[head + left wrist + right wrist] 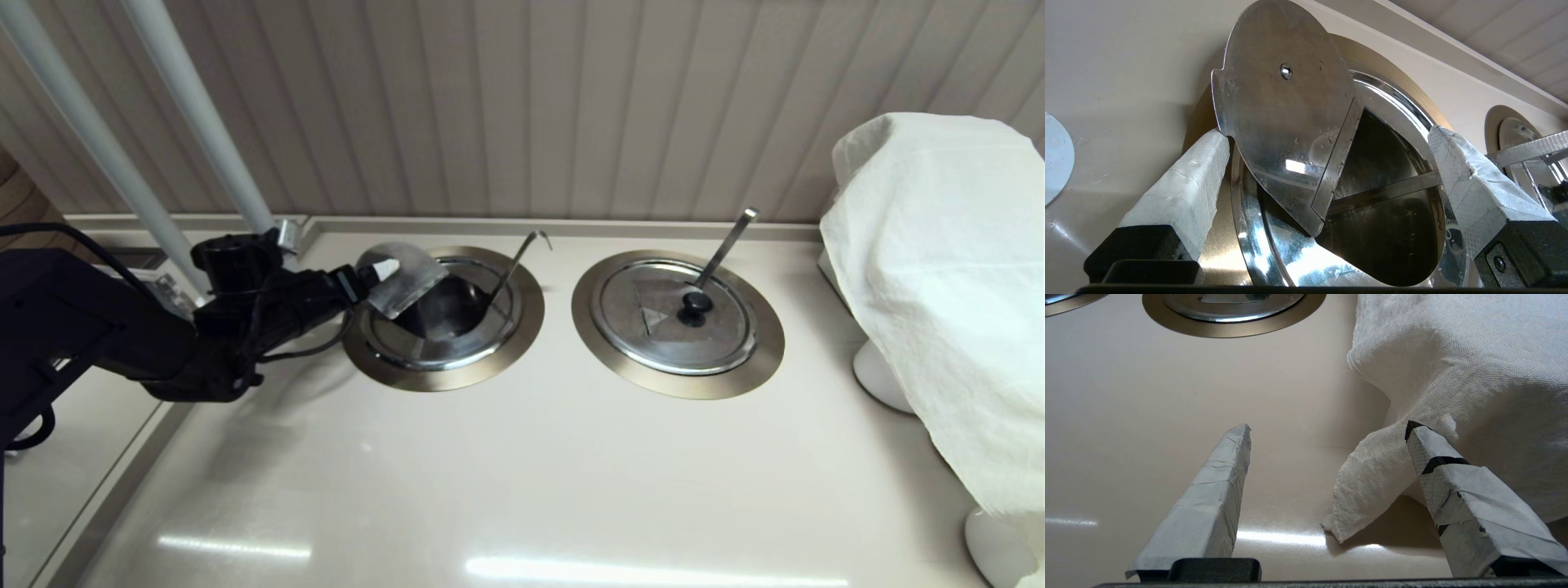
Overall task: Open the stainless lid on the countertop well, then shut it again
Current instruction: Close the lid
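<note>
Left gripper is at the countertop well, jaws spread wide and gripping nothing. The stainless lid is raised and tilted, its underside facing the wrist camera, standing between the two spread fingers; whether a finger touches its edge cannot be told. The well beyond it lies open, with the wire handle leaning out. Right gripper hangs over the tabletop, jaws spread, one finger against the white cloth. Twin lid sits shut.

Shiny steel lid, bronze-steel ring, beige counter, white cloth
</note>
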{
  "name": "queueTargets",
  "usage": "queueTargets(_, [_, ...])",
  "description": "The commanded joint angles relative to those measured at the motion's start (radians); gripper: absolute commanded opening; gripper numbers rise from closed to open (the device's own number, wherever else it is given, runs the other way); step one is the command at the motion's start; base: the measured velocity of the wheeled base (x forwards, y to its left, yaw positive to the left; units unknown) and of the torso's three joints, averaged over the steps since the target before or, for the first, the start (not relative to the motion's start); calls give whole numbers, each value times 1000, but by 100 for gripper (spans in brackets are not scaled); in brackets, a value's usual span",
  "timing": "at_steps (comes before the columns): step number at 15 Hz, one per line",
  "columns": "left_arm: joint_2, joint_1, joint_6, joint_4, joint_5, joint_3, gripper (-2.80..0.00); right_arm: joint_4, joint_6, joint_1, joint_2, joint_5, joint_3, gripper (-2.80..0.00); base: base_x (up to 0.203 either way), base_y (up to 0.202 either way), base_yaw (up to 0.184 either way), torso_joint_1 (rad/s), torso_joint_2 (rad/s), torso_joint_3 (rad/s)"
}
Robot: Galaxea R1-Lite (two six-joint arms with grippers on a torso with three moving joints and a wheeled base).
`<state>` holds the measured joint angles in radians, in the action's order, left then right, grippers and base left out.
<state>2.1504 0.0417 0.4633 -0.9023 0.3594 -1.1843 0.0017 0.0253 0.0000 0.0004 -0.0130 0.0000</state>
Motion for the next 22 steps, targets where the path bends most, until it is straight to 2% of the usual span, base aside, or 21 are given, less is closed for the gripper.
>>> queueTargets(1, [-9,1,3,-6,3,2,0,0,1,0,0,-1,0,0,0,0,0,0,0,0])
queueTargets(7, [-28,16,17,-6,3,4,0,0,-1,-1,0,-1,0,0,0,0,0,0,0,0])
queueTargets(22, [-160,117,26,-6,8,76,0,0,1,0,0,-1,0,0,0,0,0,0,0,0])
